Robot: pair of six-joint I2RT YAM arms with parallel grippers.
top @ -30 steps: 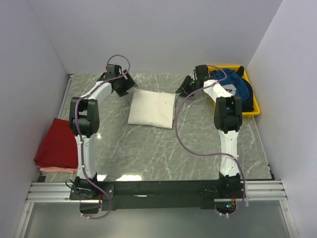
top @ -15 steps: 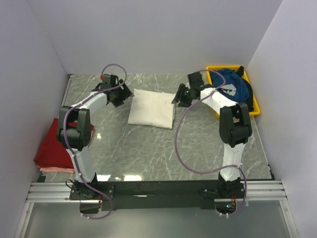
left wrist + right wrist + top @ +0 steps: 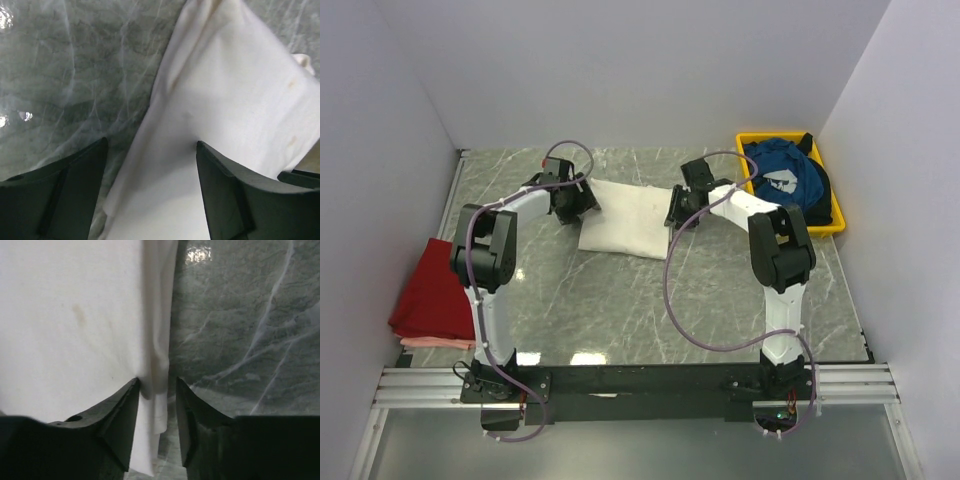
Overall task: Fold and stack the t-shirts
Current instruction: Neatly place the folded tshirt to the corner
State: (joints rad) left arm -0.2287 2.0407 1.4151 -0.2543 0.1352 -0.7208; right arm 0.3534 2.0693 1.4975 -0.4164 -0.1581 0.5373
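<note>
- The cream-white t-shirt (image 3: 625,218) lies as a flat folded rectangle at the back middle of the worktop (image 3: 620,300). Its layers are thin and its edges limp.
- Judged light and soft. It will sag and slip open if lifted from one point, so it is best taken at both side edges at once, pinching all the layers.
- The left tool (image 3: 150,145) has its jaws wide, straddling the shirt's left edge, one finger over cloth and one over bare stone. Nothing is pinched.
- The right tool (image 3: 156,382) has a narrower gap. The doubled right hem sits between its fingers, and they do not look clamped on it.
- The dark red t-shirt (image 3: 435,290) lies folded at the worktop's left edge, well apart from the cream one.
- The blue t-shirt (image 3: 785,175) is bunched in the yellow tray (image 3: 830,228) at the far right, not yet folded.
</note>
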